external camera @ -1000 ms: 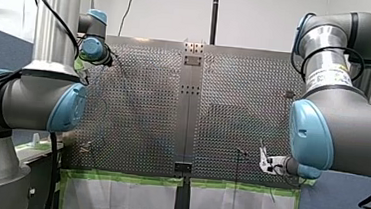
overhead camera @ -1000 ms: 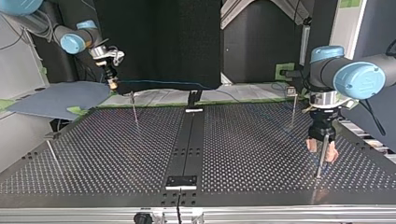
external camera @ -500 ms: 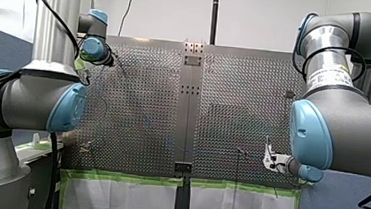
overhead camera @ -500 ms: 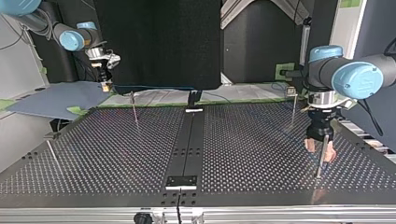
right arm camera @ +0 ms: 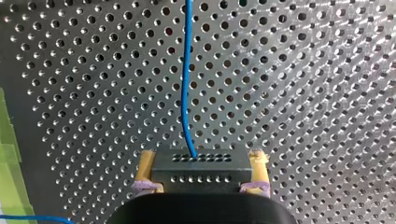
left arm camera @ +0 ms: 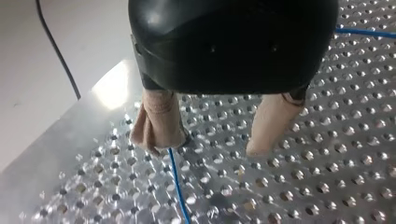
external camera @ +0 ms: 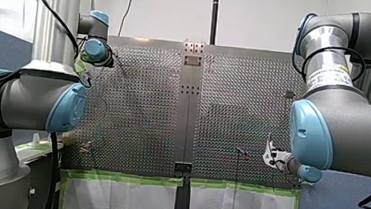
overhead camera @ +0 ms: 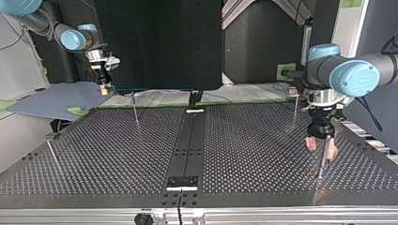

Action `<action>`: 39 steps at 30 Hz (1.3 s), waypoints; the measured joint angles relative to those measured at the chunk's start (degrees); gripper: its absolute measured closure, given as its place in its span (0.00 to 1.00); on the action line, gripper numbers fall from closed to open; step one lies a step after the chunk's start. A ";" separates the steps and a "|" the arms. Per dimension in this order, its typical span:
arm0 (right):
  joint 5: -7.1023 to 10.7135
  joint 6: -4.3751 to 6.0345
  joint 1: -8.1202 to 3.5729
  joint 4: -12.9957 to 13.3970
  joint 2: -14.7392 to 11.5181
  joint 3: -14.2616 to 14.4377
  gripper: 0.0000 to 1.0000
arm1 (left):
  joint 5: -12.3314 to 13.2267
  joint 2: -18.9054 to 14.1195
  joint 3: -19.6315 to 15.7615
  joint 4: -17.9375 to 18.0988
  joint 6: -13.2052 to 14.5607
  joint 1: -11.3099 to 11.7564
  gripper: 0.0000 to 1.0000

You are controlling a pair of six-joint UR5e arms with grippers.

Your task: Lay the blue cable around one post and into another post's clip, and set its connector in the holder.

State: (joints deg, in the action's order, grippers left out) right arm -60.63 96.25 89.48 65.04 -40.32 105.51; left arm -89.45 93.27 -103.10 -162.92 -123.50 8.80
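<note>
The thin blue cable [right arm camera: 187, 84] runs ahead from a black connector [right arm camera: 201, 170]. My right gripper [right arm camera: 201, 158] is shut on that connector with its yellow pads. In the top view my right gripper [overhead camera: 102, 88] hangs at the far left edge of the table, and the cable [overhead camera: 155, 89] stretches from it toward the right. My left gripper [overhead camera: 321, 148] stands open at that view's right, its beige fingers either side of a thin post [overhead camera: 322, 161]. In the left wrist view the cable [left arm camera: 176, 186] passes by one beige finger [left arm camera: 156, 121] of my open left gripper [left arm camera: 205, 147].
More thin posts stand on the perforated table [overhead camera: 117, 159]: one at the top view's far left [overhead camera: 135, 108], one at the far right [overhead camera: 294, 110], one near the left edge [overhead camera: 51, 154]. A dark centre strip [overhead camera: 190, 140] carries small brackets [overhead camera: 183, 182]. Green tape lines the far edge.
My right gripper has carried the connector further toward the top view's left, drawing the cable straighter. My left gripper has shifted slightly around its post, still open.
</note>
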 joint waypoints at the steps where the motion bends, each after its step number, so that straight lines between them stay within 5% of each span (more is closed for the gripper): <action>1: 0.02 0.12 0.05 0.03 0.02 0.00 0.98 | -0.07 0.00 -0.30 0.38 -0.49 0.03 0.00; 10: 0.04 2.12 0.36 0.39 0.07 0.01 0.98 | 1.44 -0.01 -1.46 2.95 -5.04 -0.25 0.00; 26: -0.05 2.47 0.64 -0.10 0.07 0.00 0.98 | -0.32 -2.02 -7.35 4.88 -12.38 -0.13 0.00; 39: -0.04 2.47 0.76 -0.19 0.04 0.00 0.98 | -6.99 -8.53 -8.70 -0.78 -7.02 0.39 0.00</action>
State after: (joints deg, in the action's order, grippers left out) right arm -60.67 98.72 90.24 64.85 -40.28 105.51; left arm -96.45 84.74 -111.80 -163.70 -130.52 9.19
